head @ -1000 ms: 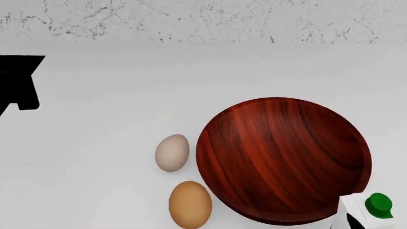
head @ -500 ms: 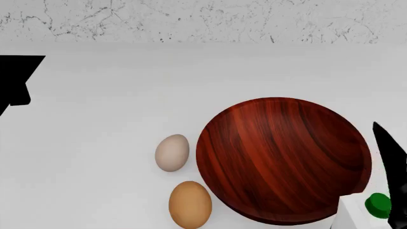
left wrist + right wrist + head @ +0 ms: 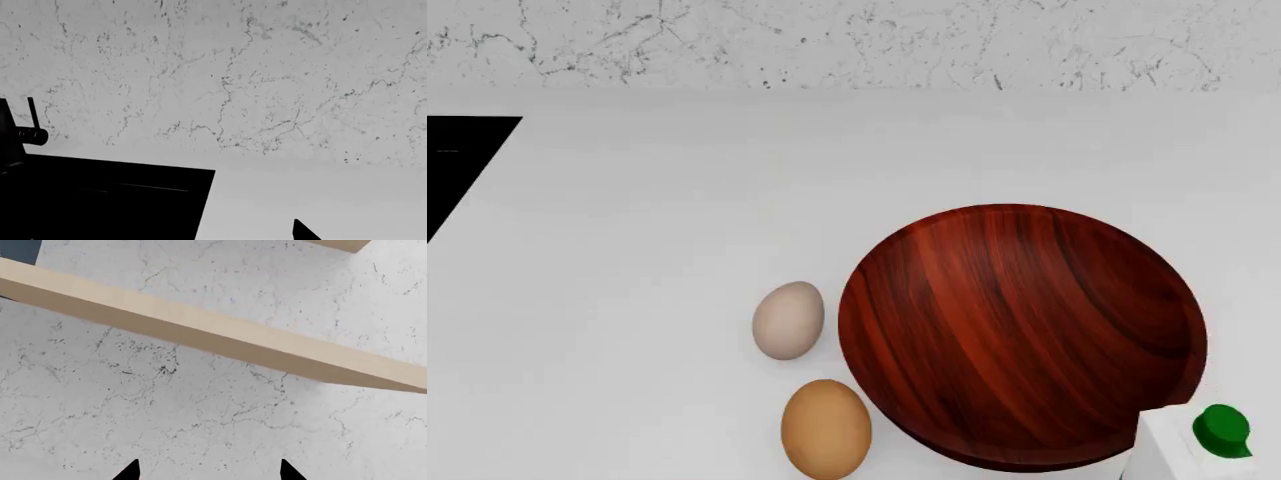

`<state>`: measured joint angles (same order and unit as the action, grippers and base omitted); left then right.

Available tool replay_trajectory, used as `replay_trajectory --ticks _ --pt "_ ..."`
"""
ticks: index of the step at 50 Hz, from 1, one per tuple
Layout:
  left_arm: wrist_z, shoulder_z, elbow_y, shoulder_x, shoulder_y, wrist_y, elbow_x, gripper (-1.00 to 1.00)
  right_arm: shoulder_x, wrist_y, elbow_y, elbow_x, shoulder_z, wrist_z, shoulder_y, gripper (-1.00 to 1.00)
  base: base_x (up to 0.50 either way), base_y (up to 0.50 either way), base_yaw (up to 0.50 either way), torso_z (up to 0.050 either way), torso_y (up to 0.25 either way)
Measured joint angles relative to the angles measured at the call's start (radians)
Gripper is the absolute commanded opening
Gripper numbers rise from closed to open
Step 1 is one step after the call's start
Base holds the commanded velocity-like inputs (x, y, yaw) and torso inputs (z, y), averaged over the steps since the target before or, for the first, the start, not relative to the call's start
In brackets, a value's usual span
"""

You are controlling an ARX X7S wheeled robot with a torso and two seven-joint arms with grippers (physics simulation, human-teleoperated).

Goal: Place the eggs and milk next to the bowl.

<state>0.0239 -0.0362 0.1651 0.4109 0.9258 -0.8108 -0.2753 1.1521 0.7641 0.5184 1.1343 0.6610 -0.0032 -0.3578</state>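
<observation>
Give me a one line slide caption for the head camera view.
Two eggs, beige and orange-brown, lie left of a wooden bowl; the milk carton stands at its right.

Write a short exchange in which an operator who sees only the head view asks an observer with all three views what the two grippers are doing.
Operator: My head view shows no arms. Is the right gripper holding anything?
Observer: No. In the right wrist view the right gripper shows the tips of two fingers spread apart, with nothing between them.
Operator: What does it face?
Observer: A marbled wall crossed by a beige wooden beam. None of the task's things are in that view.
Operator: And the left?
Observer: Only one dark left finger shows at the picture's edge, near a black surface, so I cannot tell if it is open or shut.
</observation>
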Motion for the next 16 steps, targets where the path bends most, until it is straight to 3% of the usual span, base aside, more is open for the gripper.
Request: replay_trajectory --ticks 16 --pt "-0.033 -0.051 -0.160 0.075 -0.040 -0.117 -0.063 1.00 -0.013 0.087 0.019 -0.064 0.170 0.091 0.026 1.00 0.00 0.00 0.00 0.000 0.000"
